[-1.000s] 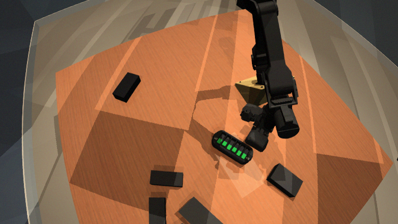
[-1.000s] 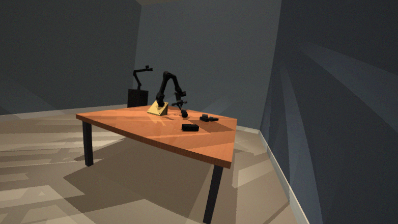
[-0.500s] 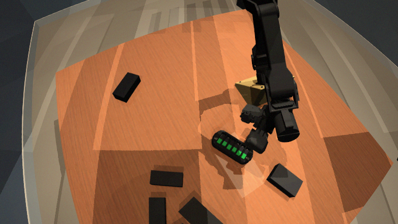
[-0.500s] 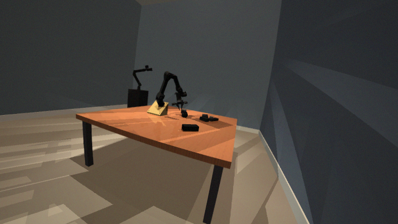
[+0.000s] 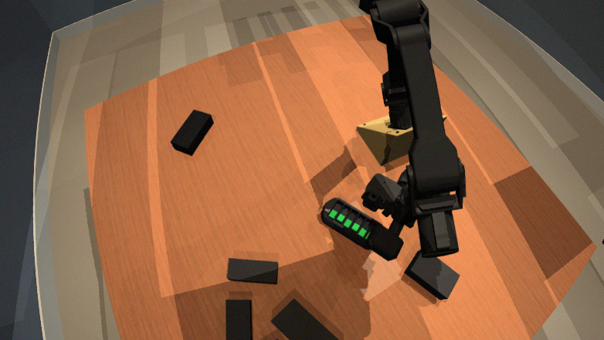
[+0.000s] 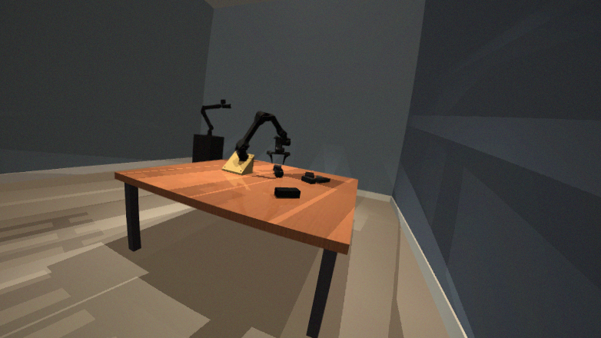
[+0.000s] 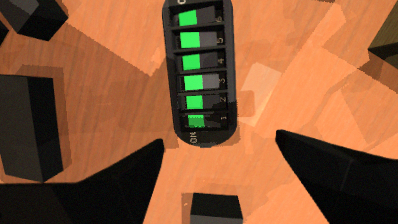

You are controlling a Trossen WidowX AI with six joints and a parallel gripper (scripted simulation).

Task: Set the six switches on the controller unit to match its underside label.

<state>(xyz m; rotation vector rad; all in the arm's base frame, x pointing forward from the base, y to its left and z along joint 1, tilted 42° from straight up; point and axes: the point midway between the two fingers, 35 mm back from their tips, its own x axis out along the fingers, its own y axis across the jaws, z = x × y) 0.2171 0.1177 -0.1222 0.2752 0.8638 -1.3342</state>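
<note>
The dark grey controller unit (image 5: 330, 219) (image 6: 278, 171) (image 7: 206, 138) lies on its base on the bench (image 5: 236, 185) (image 6: 201, 189), switches up. The wrist view shows rockers 6 to 1 from top to bottom, green ends left, on the side of the "ON" print. The dark halves of rockers 3 and 5 look lighter than the others; which ends are pressed is hard to tell. The label underneath is hidden. My gripper (image 6: 278, 161) (image 7: 219, 139) is open and empty, above the unit's switch 1 end, its fingertips wide apart. In the top view it covers that end.
A dark block (image 5: 432, 275) lies right of the unit, another block (image 5: 252, 271) to its left, with more at the front edge of view. One block (image 5: 191, 131) (image 6: 287, 193) lies farther off. The yellow arm mount (image 5: 386, 145) (image 6: 236, 164) stands behind the unit.
</note>
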